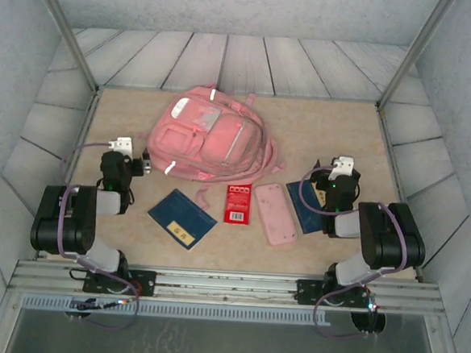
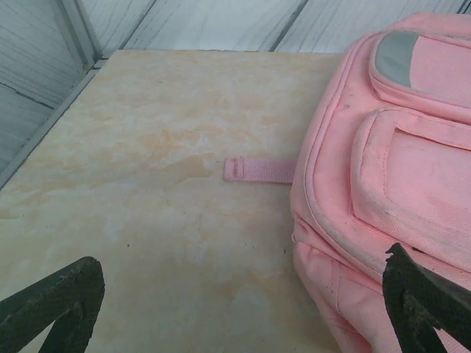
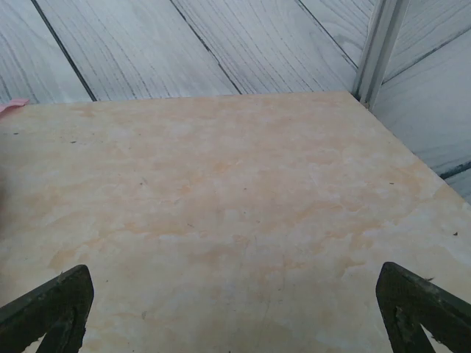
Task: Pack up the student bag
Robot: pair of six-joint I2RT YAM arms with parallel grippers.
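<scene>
The student bag (image 1: 212,138) lay flat left of the worktop's (image 1: 352,132) middle, toward its far edge, long axis seemingly running left to right. We judged our left gripper (image 2: 239,294) nearer, just beside the bag's left flank, jaws spread, holding nothing; the right gripper (image 3: 235,287), likewise released, faced bare worktop toward the far right corner

Black arms (image 1: 69,217), lilac cables (image 1: 90,145), white-capped wrists (image 1: 122,145), dark wedge-shaped fingers (image 2: 55,301)
</scene>
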